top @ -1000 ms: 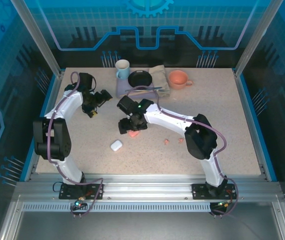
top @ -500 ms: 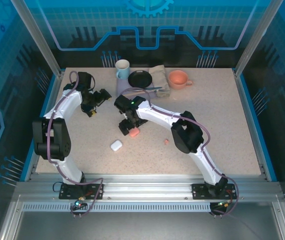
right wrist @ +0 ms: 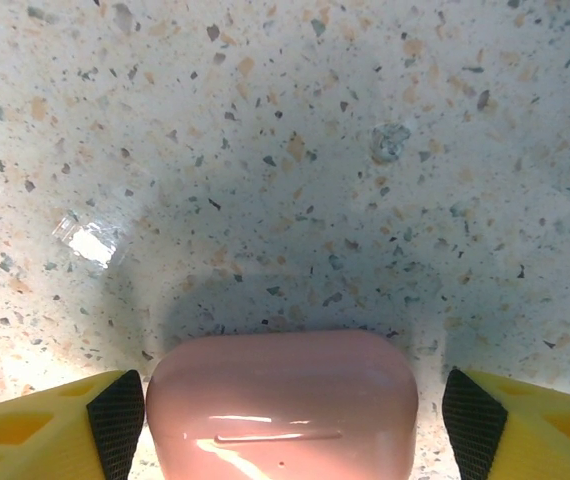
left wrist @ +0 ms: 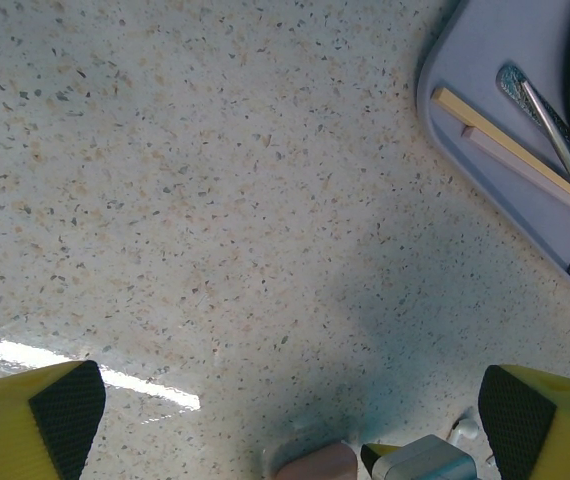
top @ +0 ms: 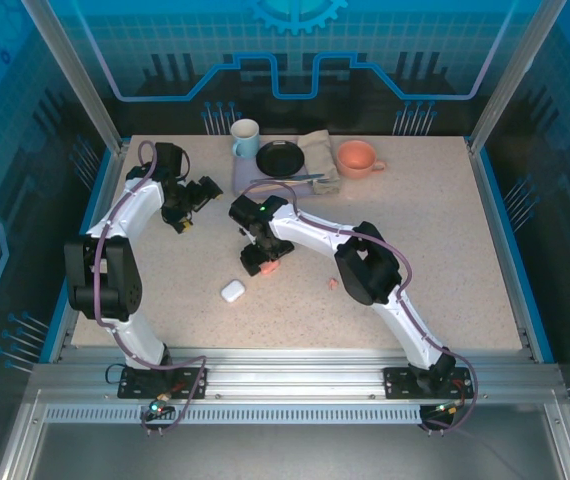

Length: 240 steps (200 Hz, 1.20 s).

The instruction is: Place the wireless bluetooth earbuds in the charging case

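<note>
A salmon-pink charging case (right wrist: 283,410) lies closed on the speckled table, between the fingers of my right gripper (right wrist: 293,418). The jaws are open around it: the left pad (right wrist: 117,420) is against its side and the right pad (right wrist: 470,420) stands a little off. From above, the right gripper (top: 262,262) sits over the pink case (top: 272,267). A white case (top: 232,291) lies just left and nearer. One pink earbud (top: 332,284) lies to the right. My left gripper (top: 187,207) hovers open and empty at the left; in its wrist view a small white earbud-like piece (left wrist: 465,430) shows.
At the back stand a white-and-blue cup (top: 245,138), a black dish (top: 281,157), a folded cloth (top: 320,150) and an orange mug (top: 356,158). A lavender tray (left wrist: 485,120) holds chopsticks (left wrist: 505,150) and a spoon (left wrist: 555,120).
The right arm's elbow has swung left and now covers one of two pink earbuds seen earlier. Its gripper stays over the pink case. The left arm has not moved.
</note>
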Motion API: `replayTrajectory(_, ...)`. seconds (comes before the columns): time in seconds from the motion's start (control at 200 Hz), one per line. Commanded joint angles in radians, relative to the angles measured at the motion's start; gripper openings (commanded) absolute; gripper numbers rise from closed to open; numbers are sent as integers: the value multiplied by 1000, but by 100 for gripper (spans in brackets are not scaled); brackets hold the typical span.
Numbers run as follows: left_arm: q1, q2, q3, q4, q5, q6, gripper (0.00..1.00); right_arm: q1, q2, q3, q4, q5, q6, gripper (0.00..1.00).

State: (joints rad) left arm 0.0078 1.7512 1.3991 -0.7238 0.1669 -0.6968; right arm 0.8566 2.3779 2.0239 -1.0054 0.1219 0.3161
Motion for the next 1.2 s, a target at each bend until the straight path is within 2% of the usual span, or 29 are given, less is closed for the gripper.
replayTrajectory(0.0,9,5,22,-17,23,13,99,-10,35,38,-29,-21,-11,81)
replayTrajectory(0.415,8,-1,21,-14,29,10,99,-6,60,52,-62,0,-11,77)
replayTrajectory(0.77,9,5,35,-14,26,8,99,10,20,31,-71,8,18,61)
replayTrajectory(1.03,10,9,31,-5,44,5,99,-16,-60,-39,-54,42,176,55)
replayTrajectory(1.196,10,-17,-16,29,75,-3,99,-79,-168,-155,34,-13,333,55)
